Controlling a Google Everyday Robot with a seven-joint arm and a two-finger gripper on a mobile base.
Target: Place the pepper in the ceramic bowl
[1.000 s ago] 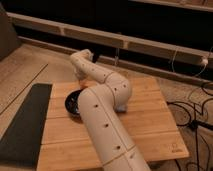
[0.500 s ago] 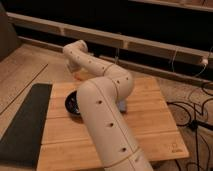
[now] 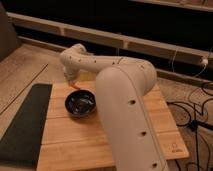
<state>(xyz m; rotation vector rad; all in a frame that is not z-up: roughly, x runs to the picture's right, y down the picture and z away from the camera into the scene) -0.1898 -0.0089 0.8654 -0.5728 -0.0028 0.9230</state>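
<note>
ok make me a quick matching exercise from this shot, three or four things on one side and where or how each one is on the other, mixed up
Things:
1. gripper
2. pepper
3. bowl
4. dark mat

Places or states:
A. glossy black, resting on the wooden board
B. lying flat beside the board's left edge
C. shut, pointing down above the bowl's far rim
D. small orange-red piece at the fingertips, not yet in the bowl

Pairs: 1-C, 2-D, 3-A, 4-B
</note>
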